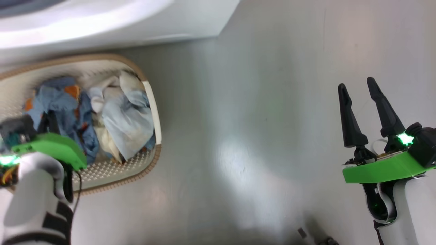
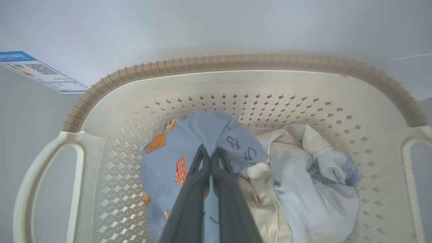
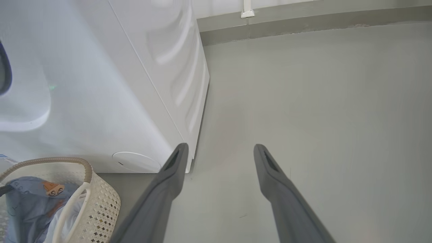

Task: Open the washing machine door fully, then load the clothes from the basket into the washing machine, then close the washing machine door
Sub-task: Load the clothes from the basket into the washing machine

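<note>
Cream perforated basket (image 1: 150,96), brown-rimmed, sits at nine o'clock before the white washing machine (image 1: 102,20). The left hand (image 2: 211,152) grips its blue orange-patched garment (image 2: 165,158); the right hand (image 1: 356,84) hangs released at three o'clock.

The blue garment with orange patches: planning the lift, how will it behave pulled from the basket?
Probably floppy: the blue garment lies crumpled, so it should dangle below the shut left gripper. Likely light, being thin cloth. It touches the cream garment, which may drag along.
</note>
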Robot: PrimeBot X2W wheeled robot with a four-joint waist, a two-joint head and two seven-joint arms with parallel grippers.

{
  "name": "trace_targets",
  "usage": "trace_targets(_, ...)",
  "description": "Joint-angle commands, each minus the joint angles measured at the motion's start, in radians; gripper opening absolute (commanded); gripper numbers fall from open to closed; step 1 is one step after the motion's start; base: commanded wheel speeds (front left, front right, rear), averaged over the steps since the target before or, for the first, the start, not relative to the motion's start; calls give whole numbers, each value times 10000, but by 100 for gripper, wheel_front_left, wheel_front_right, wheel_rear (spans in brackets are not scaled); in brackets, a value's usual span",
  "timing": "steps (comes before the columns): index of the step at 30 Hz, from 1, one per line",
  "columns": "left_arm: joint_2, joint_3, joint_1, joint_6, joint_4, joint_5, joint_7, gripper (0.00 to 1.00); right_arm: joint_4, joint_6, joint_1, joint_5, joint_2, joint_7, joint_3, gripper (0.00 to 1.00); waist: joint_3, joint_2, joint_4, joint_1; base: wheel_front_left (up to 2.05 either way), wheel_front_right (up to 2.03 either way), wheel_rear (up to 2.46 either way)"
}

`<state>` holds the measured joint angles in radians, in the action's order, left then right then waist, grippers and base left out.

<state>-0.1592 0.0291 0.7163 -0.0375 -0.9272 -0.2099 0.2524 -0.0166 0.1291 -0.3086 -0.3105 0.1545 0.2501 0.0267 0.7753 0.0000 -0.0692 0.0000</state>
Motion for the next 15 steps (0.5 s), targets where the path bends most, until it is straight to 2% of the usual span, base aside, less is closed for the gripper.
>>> trace_targets(1, -266, 315, -980, 31, 738, -22, 90, 0, 107, 16, 407, -53, 49, 116, 260, 100, -929, 0, 167, 0, 0, 0, 0)
trace_targets(11, 262, 775, -3441, 41, 3922, 186, 92, 0, -273, 16, 958, -96, 76, 116, 369, 100, -2641, 0, 300, 0, 0, 0, 0)
trace_targets(15, 399, 933, -4157, 230, 4955, 279, 92, 0, -392, 16, 1203, -88, 51, 116, 451, 100, -3266, 0, 393, 0, 0, 0, 0)
